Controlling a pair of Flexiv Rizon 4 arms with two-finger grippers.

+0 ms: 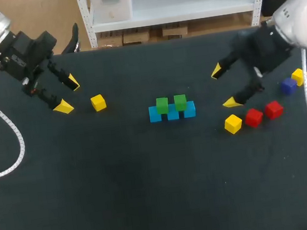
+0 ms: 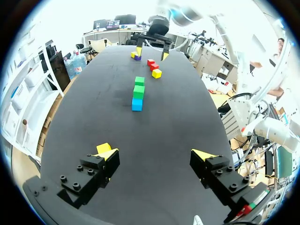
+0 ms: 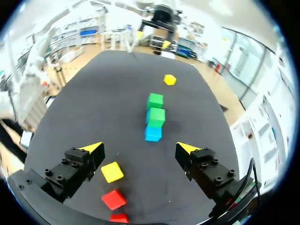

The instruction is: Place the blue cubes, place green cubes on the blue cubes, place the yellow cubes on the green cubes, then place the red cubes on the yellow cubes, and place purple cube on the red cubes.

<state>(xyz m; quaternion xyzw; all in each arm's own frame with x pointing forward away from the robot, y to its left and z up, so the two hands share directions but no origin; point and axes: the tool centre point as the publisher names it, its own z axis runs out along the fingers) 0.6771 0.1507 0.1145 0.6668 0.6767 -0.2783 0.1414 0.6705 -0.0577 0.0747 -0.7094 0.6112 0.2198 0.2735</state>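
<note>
Three blue cubes (image 1: 172,114) lie in a row at mid-table, with two green cubes (image 1: 162,105) (image 1: 180,101) resting on top of them. One yellow cube (image 1: 98,102) sits at the left, just right of my open, empty left gripper (image 1: 68,94) (image 2: 155,153). My right gripper (image 1: 224,87) (image 3: 140,149) hangs open and empty to the right of the stack (image 3: 154,119). Below it lie a yellow cube (image 1: 233,123) (image 3: 112,171) and two red cubes (image 1: 253,117) (image 1: 274,109) (image 3: 114,199). A purple cube (image 1: 289,85) and another yellow cube (image 1: 298,76) sit by the right arm.
The black table (image 1: 152,193) stretches wide in front of the stack. A white cable (image 1: 7,133) loops from my left arm over the table's left side.
</note>
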